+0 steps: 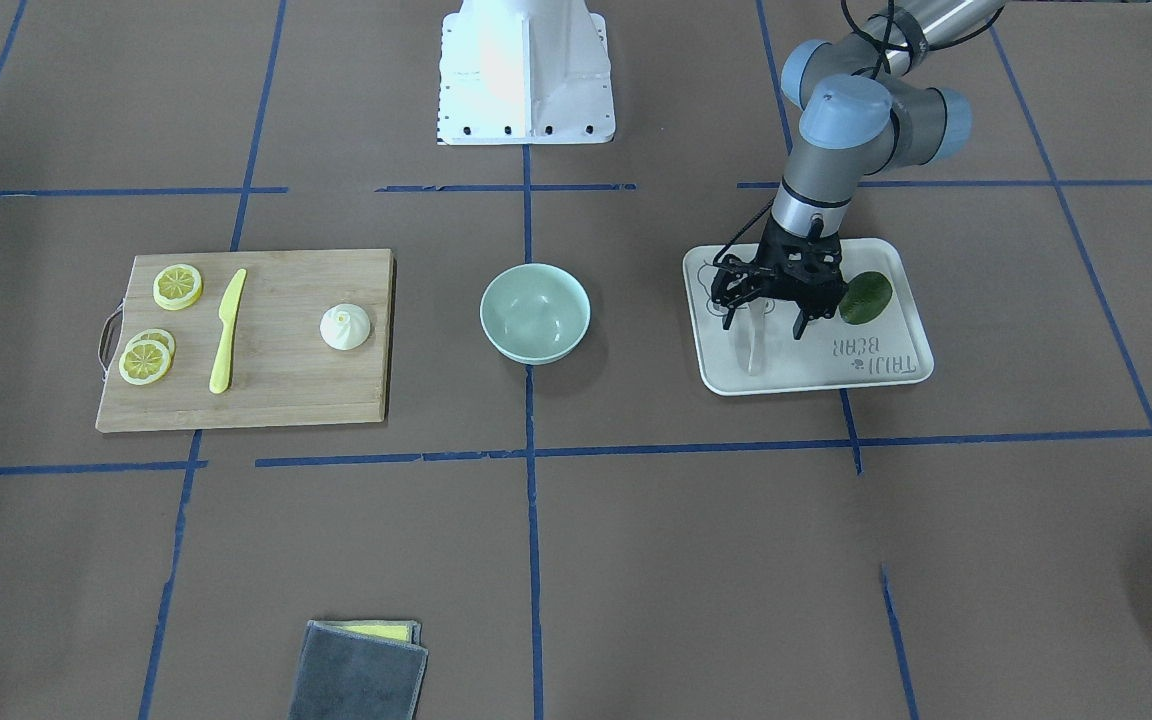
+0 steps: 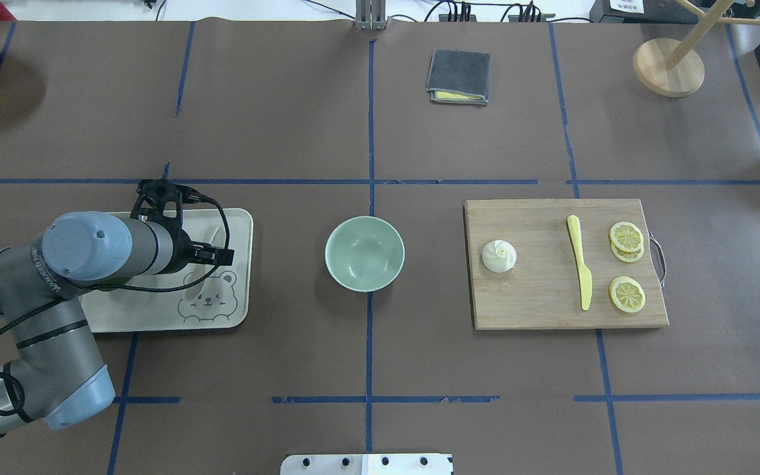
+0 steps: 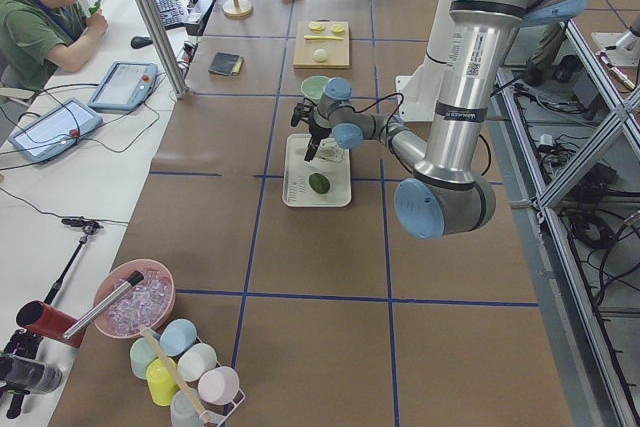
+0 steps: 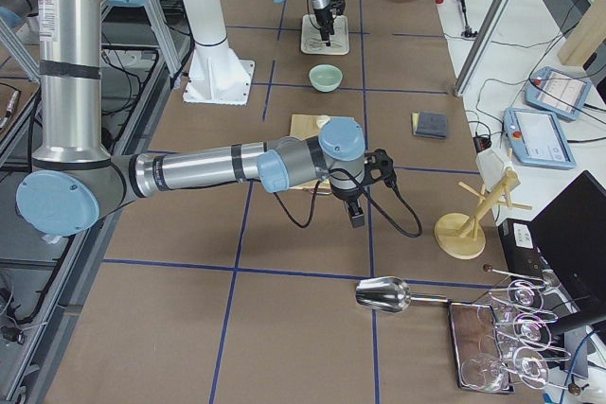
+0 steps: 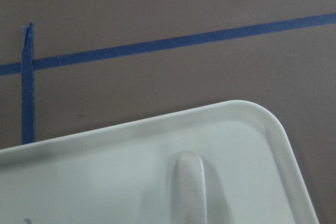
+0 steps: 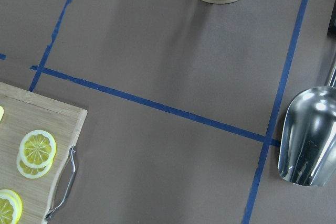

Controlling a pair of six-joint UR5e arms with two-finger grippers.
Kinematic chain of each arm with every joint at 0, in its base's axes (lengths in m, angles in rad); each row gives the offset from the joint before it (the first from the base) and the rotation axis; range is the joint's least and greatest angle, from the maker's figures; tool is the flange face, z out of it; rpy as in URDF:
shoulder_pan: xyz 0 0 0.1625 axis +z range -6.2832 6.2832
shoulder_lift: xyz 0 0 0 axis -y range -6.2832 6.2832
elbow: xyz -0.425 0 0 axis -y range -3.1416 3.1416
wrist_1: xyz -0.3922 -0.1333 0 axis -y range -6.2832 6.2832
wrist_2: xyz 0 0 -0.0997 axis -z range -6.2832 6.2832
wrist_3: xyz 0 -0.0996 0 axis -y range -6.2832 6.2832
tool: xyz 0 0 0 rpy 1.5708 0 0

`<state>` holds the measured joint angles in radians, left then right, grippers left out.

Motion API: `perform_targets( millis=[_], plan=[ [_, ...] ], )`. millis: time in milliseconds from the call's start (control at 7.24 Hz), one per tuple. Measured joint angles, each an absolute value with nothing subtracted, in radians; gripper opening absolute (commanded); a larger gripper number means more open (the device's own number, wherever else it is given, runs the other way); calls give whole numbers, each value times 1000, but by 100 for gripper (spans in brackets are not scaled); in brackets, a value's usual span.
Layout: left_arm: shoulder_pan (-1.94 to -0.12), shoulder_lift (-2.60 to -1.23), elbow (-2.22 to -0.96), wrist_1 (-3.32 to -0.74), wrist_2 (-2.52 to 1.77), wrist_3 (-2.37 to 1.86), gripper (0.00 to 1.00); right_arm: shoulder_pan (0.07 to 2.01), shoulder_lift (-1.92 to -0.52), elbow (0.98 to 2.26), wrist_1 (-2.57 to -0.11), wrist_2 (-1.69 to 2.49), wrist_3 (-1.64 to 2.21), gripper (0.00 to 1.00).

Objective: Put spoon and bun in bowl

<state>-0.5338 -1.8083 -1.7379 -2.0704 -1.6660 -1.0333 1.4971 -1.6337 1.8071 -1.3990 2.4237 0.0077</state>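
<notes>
— Spoon (image 1: 754, 345) first? It lies on the tray (image 1: 806, 388), the bun (image 1: 345, 327) on the board (image 1: 286, 390), and the empty bowl (image 1: 534, 312) between them.

— Yes. The left claw (image 1: 764, 327) hangs wide open astride it. I'd lower squarely, pinch the thick handle across its width, then lift level. The tray may slide on the surface (image 1: 636, 520), so no sideways push. Right claw (image 4: 355, 213): can't tell.

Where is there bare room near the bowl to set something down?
Bare table between bowl and tray, between bowl and cutting board, and from bowl to folded cloth. Crowded: the tray, left tool over spoon, avocado beside.
</notes>
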Motion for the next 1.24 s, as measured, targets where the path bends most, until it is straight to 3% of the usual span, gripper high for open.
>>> perform_targets(
  millis=[138,276,1244],
  plan=[
    [-525,-1809,-1735,-2071,-1666,-1034,32,1497,-1634,1807,-1399,2424,8,100],
    [-521,-1808,-1735,-2071,-1667,-1035,0,1497,-1633,1806,-1399,2424,8,100],
    [-522,-1804,-1752,-2068,-1667,-1038,0,1497,-1633,1807,-1398,2424,8,100]
  ],
)
